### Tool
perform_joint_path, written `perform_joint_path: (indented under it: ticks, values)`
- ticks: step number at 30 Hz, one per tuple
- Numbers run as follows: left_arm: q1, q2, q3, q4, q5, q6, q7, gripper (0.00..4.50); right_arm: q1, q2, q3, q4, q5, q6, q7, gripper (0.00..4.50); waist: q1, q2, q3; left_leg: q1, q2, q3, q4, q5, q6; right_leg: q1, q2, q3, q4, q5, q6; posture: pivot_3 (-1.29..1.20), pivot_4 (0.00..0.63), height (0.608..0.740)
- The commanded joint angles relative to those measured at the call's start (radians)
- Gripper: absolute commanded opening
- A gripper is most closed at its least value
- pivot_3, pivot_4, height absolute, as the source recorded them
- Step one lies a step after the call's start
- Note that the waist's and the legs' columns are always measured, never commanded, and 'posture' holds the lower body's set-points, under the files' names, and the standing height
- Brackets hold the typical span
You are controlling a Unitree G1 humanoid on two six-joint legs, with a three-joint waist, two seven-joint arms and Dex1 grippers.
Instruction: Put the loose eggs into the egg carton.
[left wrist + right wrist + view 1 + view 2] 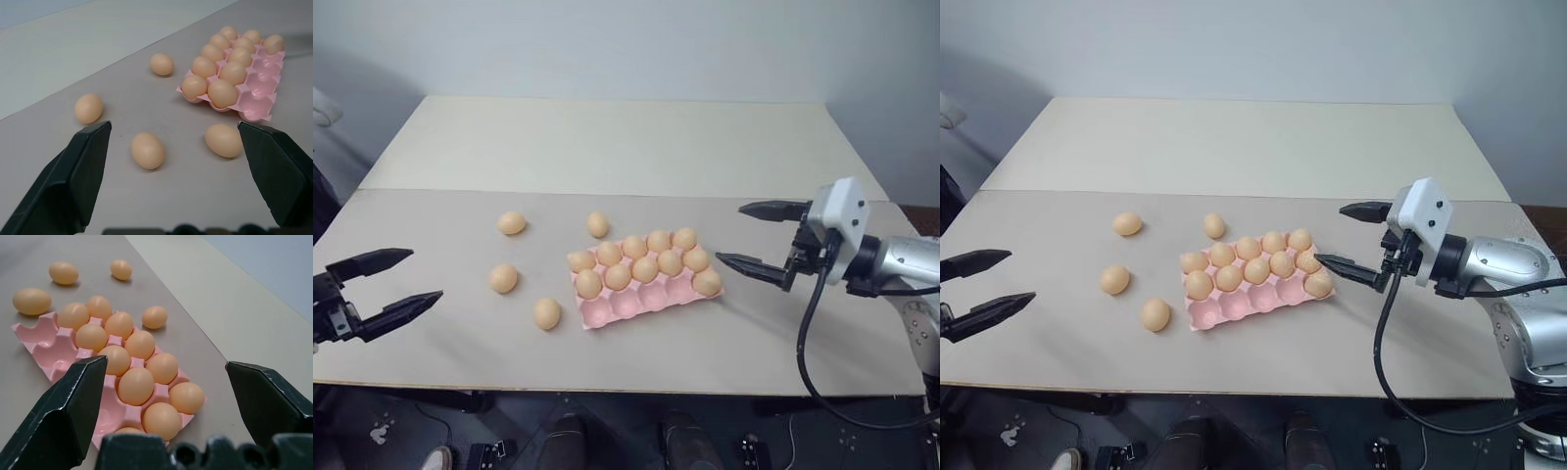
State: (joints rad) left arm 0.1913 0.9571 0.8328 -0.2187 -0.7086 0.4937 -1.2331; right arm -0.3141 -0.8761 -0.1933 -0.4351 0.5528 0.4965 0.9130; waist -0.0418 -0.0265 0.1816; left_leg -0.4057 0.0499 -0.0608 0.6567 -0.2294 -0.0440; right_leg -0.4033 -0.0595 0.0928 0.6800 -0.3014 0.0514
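The pale pink egg carton (628, 305) lies mid-table with several eggs in its cups; most cups of its near row are bare. Loose eggs lie to its left: one (511, 223) at the far left, one (597, 224) just behind the carton, one (503, 278) nearer me, and one (546, 313) by the carton's near left corner. My left gripper (426, 275) hovers open to the left of them, holding nothing; its wrist view has the nearest egg (147, 150) ahead. My right gripper (729, 233) stands open just right of the carton (41, 340), empty.
The table has a pale far half (607, 137) and a grey-brown near half (754, 333), whose front edge runs close to me. A black cable (808, 362) hangs from my right wrist over the near right corner.
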Motion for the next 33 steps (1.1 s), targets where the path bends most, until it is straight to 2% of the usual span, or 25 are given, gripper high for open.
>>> perform_joint_path:
  ticks: [1,5,11,15,18,23,27,33]
  values:
    - [-0.033,0.023,-0.003,0.002,-0.008,-0.013,0.005,4.48,0.017,-0.007,-0.027,-0.054,0.015,0.002,-0.005,4.50,0.001,0.000,0.000,0.000,0.000,0.000,0.000,0.000,0.000,0.000,0.000,0.000,0.000,0.000,0.000,0.00,0.150,0.740]
    - [-0.061,0.014,-0.046,-0.003,0.003,-0.013,0.023,4.48,0.036,-0.004,-0.037,-0.069,0.012,0.005,-0.025,4.50,-0.001,0.000,0.000,0.001,0.000,0.000,0.000,0.000,0.000,0.000,0.000,0.000,0.000,0.000,0.000,0.00,0.150,0.740]
    - [-0.124,0.053,-0.100,0.014,0.004,0.034,0.062,4.48,0.044,-0.007,-0.043,-0.071,0.002,-0.005,-0.043,4.50,-0.003,0.000,0.000,0.001,0.000,0.000,0.000,0.000,0.000,0.000,0.000,0.000,0.000,0.000,0.000,0.00,0.150,0.740]
    - [-0.169,0.096,-0.203,-0.040,-0.006,0.174,0.169,4.48,0.036,-0.057,-0.086,-0.074,0.050,0.034,-0.005,4.50,-0.002,0.000,0.000,0.000,0.000,0.000,0.000,0.000,0.000,0.000,0.000,0.000,0.000,0.000,0.000,0.00,0.150,0.740]
    - [-0.195,0.115,-0.296,-0.075,0.042,0.220,0.243,4.48,0.033,-0.096,-0.112,-0.067,0.099,0.078,0.023,4.50,-0.002,0.000,0.000,0.000,0.000,0.000,0.000,0.000,0.000,0.000,0.000,0.000,0.000,0.000,0.000,0.00,0.150,0.740]
    - [-0.295,0.121,-0.390,-0.032,0.067,0.269,0.299,4.48,0.023,-0.141,-0.128,-0.028,0.128,0.034,0.148,4.50,-0.002,0.000,0.000,0.000,0.000,0.000,0.000,0.000,0.000,0.000,0.000,0.000,0.000,0.000,0.000,0.00,0.150,0.740]
    - [-0.401,0.152,-0.535,0.030,0.133,0.351,0.349,4.48,-0.008,-0.144,-0.105,-0.014,0.105,0.026,0.160,4.50,-0.004,0.000,0.000,0.000,0.000,0.000,0.000,0.000,0.000,0.000,0.000,0.001,0.000,0.000,0.000,0.00,0.150,0.740]
    - [-0.609,0.095,-0.756,0.111,0.212,0.504,0.435,4.48,-0.014,-0.136,-0.117,-0.032,0.102,0.030,0.138,4.50,0.000,0.000,0.000,-0.001,-0.001,0.000,0.001,0.000,0.000,0.000,0.000,0.000,0.000,0.000,0.000,0.00,0.150,0.740]
